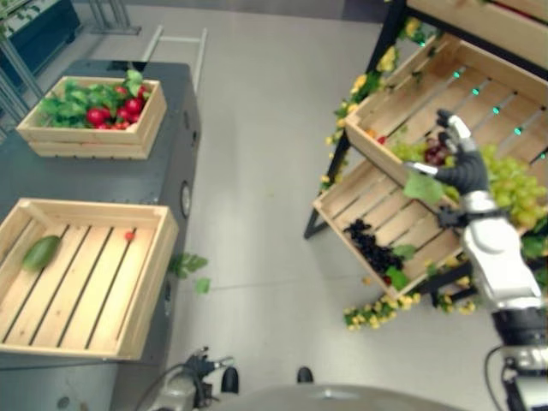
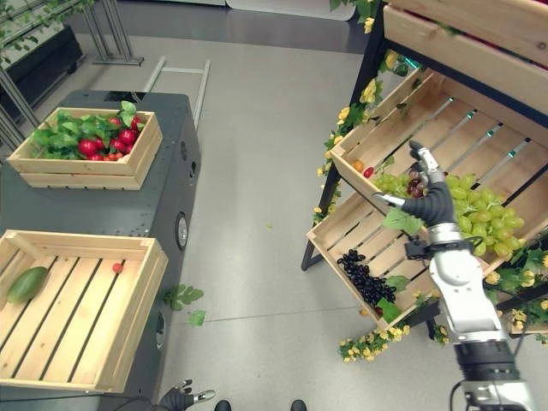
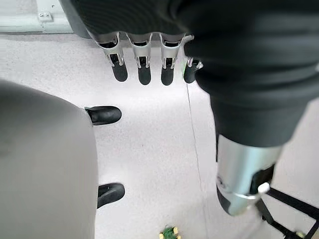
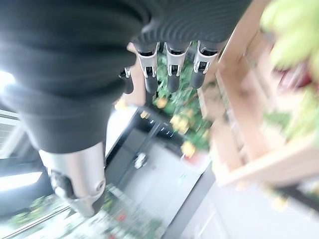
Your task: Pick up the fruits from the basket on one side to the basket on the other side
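The robot's right hand [image 2: 425, 199] hovers, fingers released, over green grapes [image 2: 479, 205] in the slanted wooden shelf crate [image 2: 402, 111] at three o'clock. It should lower gently and clasp one bunch whole. The left hand [image 3: 149, 59] hangs idle, fingers straight.

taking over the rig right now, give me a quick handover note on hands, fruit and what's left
Right hand: open, raised over the green grapes in the upper shelf crate, holding nothing.
Left hand: open, idle, low by the robot's side.
Fruit: green grapes and a red bunch in the upper crate, black grapes in the lower shelf crate. The near table crate holds a green fruit and a small red one.
Done: possibly those two pieces.
Left: grasp grapes, carry them to the table crate.
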Available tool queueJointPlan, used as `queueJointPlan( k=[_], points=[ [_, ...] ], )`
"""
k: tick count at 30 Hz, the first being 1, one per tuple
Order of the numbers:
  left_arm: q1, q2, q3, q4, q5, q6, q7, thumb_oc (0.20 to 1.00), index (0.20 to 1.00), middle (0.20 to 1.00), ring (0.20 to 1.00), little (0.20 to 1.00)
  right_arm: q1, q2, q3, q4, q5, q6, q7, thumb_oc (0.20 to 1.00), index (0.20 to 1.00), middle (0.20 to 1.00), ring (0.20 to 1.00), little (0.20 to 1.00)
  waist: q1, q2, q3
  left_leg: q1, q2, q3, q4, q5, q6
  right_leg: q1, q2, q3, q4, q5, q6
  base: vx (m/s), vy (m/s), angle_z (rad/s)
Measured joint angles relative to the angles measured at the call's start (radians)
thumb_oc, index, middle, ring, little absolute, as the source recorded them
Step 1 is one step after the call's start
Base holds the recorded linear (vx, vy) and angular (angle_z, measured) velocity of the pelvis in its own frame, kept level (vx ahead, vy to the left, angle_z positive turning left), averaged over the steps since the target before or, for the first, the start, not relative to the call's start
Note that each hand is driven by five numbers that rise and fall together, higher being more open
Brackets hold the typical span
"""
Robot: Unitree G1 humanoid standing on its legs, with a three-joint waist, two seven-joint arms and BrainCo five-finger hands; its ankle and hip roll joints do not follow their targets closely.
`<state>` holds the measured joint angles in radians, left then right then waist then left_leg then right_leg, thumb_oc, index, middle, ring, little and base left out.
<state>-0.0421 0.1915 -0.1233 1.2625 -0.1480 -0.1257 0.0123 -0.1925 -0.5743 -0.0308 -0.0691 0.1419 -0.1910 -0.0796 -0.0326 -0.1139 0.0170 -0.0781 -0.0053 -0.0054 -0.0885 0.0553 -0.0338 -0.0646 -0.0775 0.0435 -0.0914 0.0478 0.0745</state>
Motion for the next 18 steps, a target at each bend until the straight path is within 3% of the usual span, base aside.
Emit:
queueJointPlan(
  k=[5, 12, 13, 15, 18],
  points=[
    [-0.003, 0.001, 0.022, -0.001, -0.027, 0.000, -0.004, 1.000, 1.000, 1.000, 1.000, 1.000, 0.012, 0.047, 0.043, -0.037, 0.001, -0.004, 0.028, 1.000, 1.000, 1.000, 1.000, 1.000, 0.022, -0.010, 0.004, -0.002, 0.000, -0.010, 0.000, 0.000, 0.000, 0.002, 0.000, -0.012, 0.000, -0.001, 0.001, -0.03, 0.027, 0.06],
    [-0.003, 0.022, 0.022, 0.001, -0.031, -0.018, 0.004, 1.000, 1.000, 1.000, 1.000, 1.000, 0.079, 0.074, 0.125, -0.033, -0.008, -0.010, 0.057, 1.000, 1.000, 1.000, 1.000, 1.000, 0.025, -0.021, 0.013, -0.009, -0.017, -0.086, 0.001, 0.007, 0.008, 0.035, -0.011, -0.052, 0.021, -0.038, 0.010, -0.01, 0.008, 0.30],
    [-0.007, 0.024, 0.017, 0.001, -0.031, -0.018, 0.007, 1.000, 1.000, 1.000, 1.000, 1.000, 0.090, 0.083, 0.124, -0.019, -0.013, -0.011, 0.057, 1.000, 1.000, 1.000, 1.000, 1.000, 0.019, -0.020, 0.015, -0.010, -0.021, -0.108, 0.001, 0.008, 0.010, 0.036, -0.009, -0.037, 0.046, -0.062, 0.010, 0.07, 0.046, 1.05],
    [-0.032, 0.025, 0.017, 0.011, -0.030, -0.024, 0.010, 1.000, 1.000, 1.000, 1.000, 1.000, 0.159, 0.088, 0.119, 0.014, -0.026, -0.011, 0.056, 1.000, 1.000, 1.000, 1.000, 1.000, -0.014, -0.016, 0.024, -0.007, -0.037, -0.217, 0.003, 0.026, 0.007, 0.055, 0.040, 0.115, 0.138, -0.171, -0.021, 0.06, 0.018, 1.44],
    [-0.048, 0.021, 0.008, 0.017, -0.027, -0.039, 0.009, 1.000, 1.000, 1.000, 1.000, 1.000, 0.205, 0.098, 0.121, 0.069, -0.051, -0.016, 0.055, 1.000, 1.000, 1.000, 1.000, 1.000, -0.029, -0.012, 0.030, -0.038, -0.060, -0.307, 0.049, 0.033, -0.004, 0.101, 0.108, 0.244, 0.170, -0.224, -0.071, 0.06, -0.083, 1.32]
  ],
)
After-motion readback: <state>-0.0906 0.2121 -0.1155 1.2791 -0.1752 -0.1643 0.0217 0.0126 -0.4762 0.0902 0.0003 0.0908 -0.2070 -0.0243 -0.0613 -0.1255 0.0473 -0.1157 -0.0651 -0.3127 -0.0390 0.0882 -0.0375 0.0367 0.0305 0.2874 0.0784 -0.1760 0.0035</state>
